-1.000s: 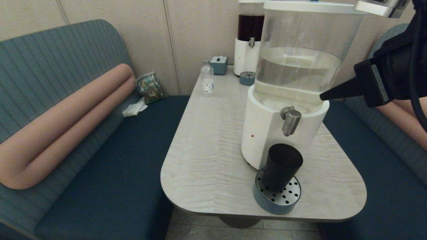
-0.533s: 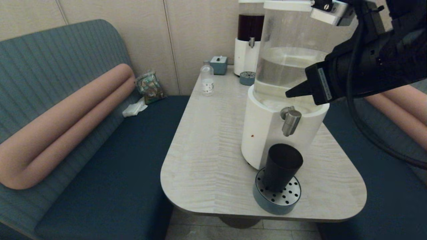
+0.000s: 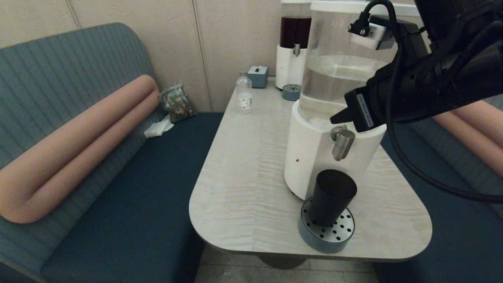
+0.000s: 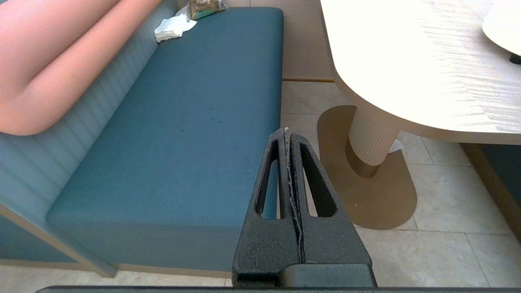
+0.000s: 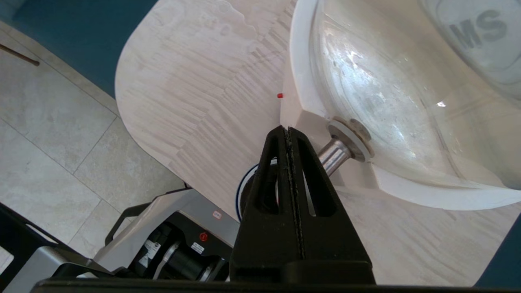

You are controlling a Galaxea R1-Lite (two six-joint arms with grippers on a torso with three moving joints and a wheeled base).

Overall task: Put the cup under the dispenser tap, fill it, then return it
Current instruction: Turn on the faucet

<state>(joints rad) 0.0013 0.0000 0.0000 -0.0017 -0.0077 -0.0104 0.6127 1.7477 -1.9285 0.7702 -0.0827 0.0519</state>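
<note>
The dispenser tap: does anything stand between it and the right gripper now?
Nothing visible does. In the head view the right gripper, fingers shut, hangs just above the dispenser tap with only air between. The cup stands lower, on the drip tray, out of that path.

— What blocks the dispenser tap (image 3: 342, 144)?
— At six o'clock, the cup (image 3: 332, 197) on the drip tray (image 3: 327, 239). At twelve, the right gripper (image 3: 333, 119), fingers together.
— Open room?
— Bare table (image 3: 243, 173) at nine o'clock.
</note>
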